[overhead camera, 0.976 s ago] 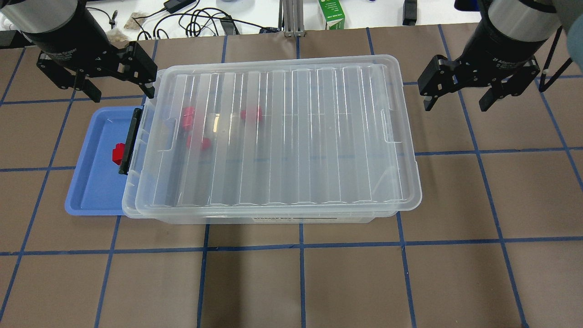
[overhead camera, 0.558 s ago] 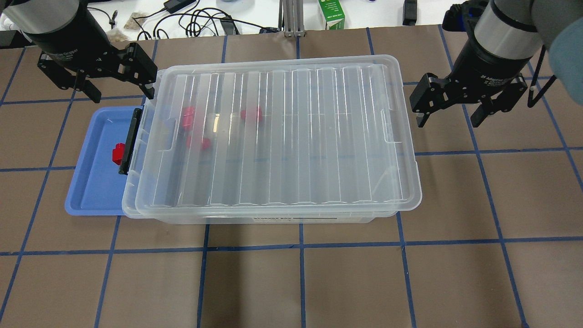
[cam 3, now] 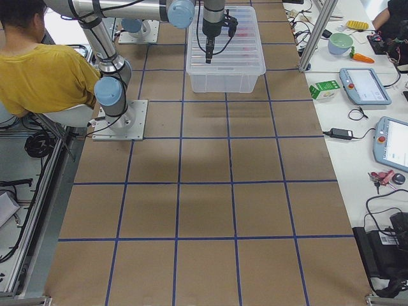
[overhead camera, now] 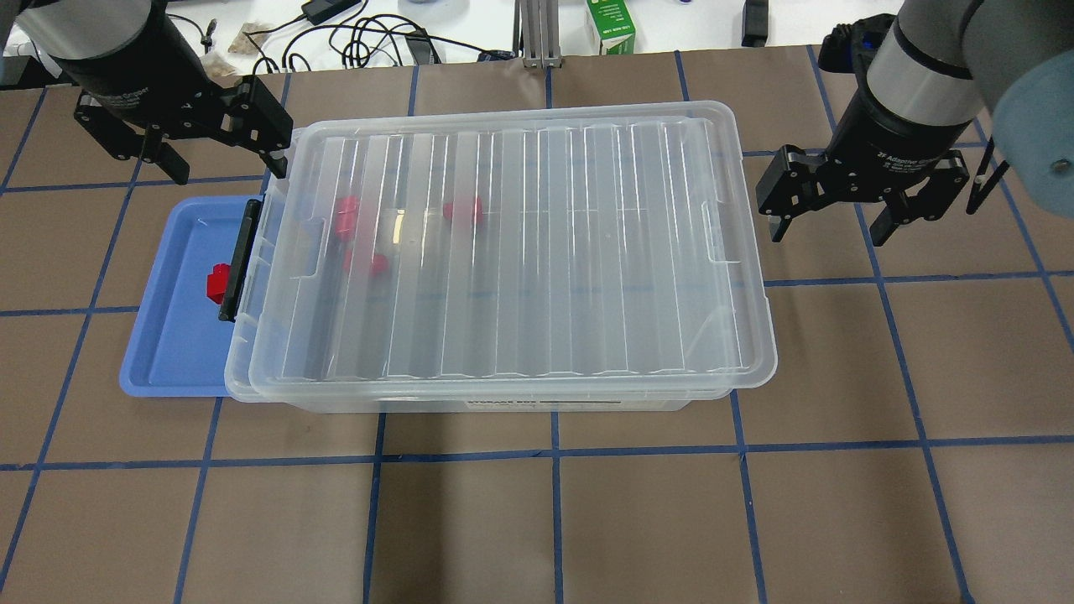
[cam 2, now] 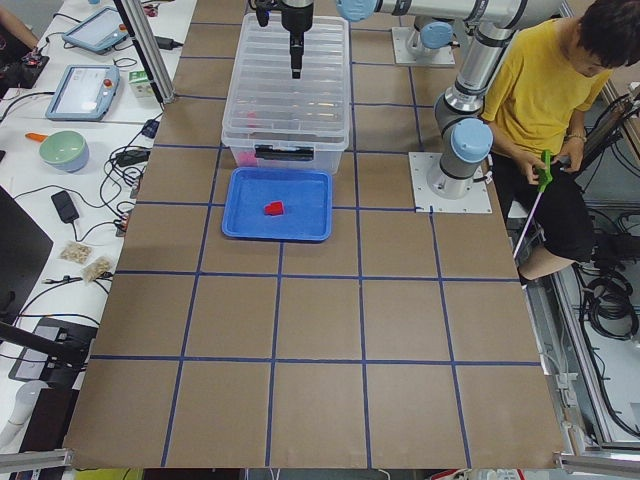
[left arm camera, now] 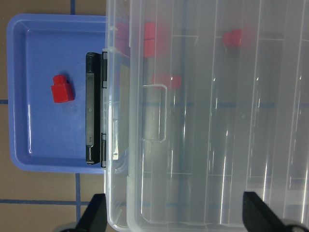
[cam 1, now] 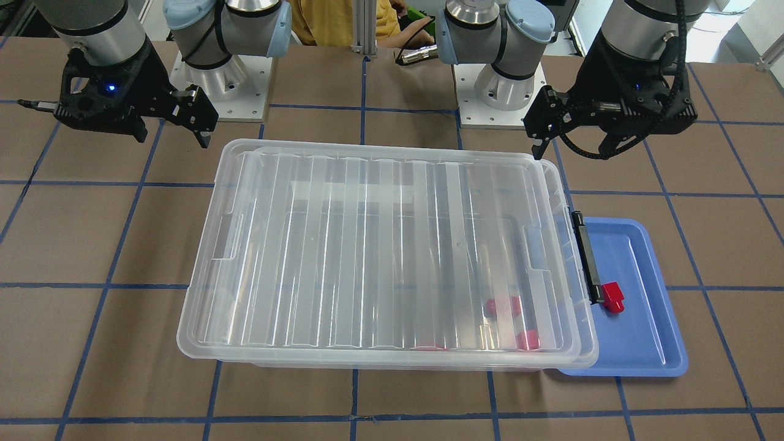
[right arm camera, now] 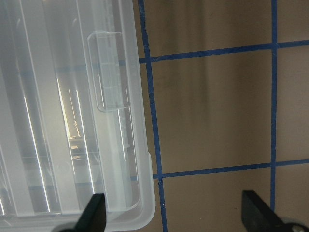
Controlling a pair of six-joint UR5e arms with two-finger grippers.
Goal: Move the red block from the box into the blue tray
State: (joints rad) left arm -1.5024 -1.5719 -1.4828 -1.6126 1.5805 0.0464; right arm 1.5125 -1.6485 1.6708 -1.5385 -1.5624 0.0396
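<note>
At the left of the overhead view, the shallow blue plastic tray (overhead camera: 164,335) lies flat. Its right part is hidden under the end of the large clear plastic lidded box (overhead camera: 520,252). 1 small glossy red block (overhead camera: 217,282) rests in the tray. It is near the box's black latch (overhead camera: 237,260), and the left wrist view shows it apart from the latch.

3 more red blocks (overhead camera: 463,210) show only as blurred shapes through the ribbed lid, in the box's left half.

Left gripper (overhead camera: 228,174): fingers spread, holding nothing, by the box's upper left corner.

Right gripper (overhead camera: 829,236): fingers spread, empty, just off the box's right end. Its collar bears print too small to read.

A printed label strip (overhead camera: 503,403) on the box's lower wall is illegible. Print on the green carton (overhead camera: 610,25), cut off at the top edge, is too small to read.
</note>
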